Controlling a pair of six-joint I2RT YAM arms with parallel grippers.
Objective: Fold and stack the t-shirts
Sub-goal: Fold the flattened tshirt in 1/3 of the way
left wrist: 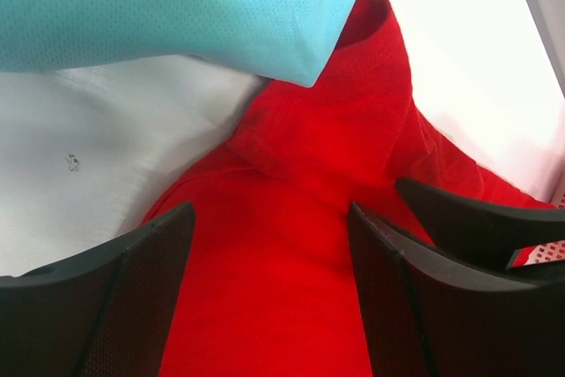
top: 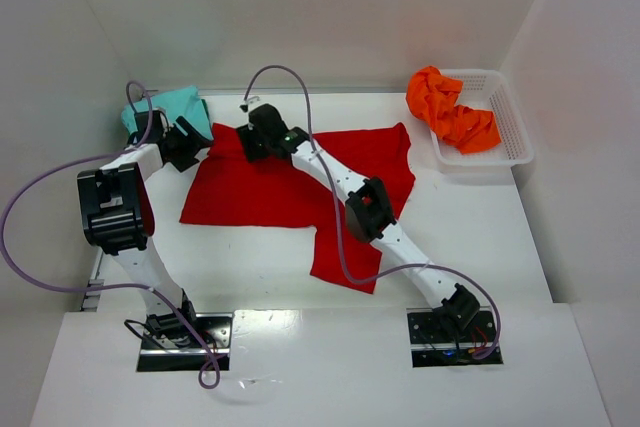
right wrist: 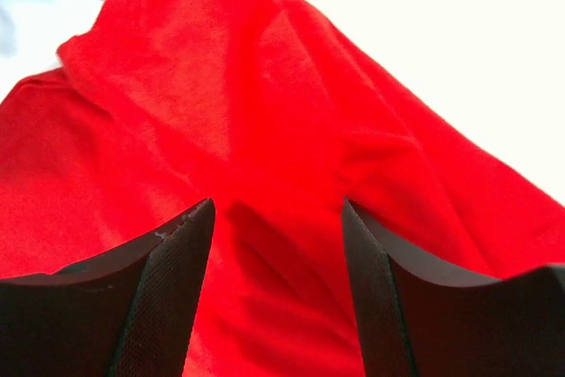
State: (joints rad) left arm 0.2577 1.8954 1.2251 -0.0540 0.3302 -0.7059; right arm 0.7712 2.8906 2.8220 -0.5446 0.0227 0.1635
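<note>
I have the red t-shirt [top: 240, 197] lying spread on the table [top: 480, 237], my left pincer [left wrist: 269, 218] and right pincer [right wrist: 278, 205] both with fingers apart over its far-left corner — the teal t-shirt [top: 180, 105] touching that corner, the orange t-shirt [top: 450, 112] bunched in the basket [top: 512, 132].

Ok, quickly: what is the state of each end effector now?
Left end effector: open, over the red t-shirt.
Right end effector: open, over the same shirt.
</note>
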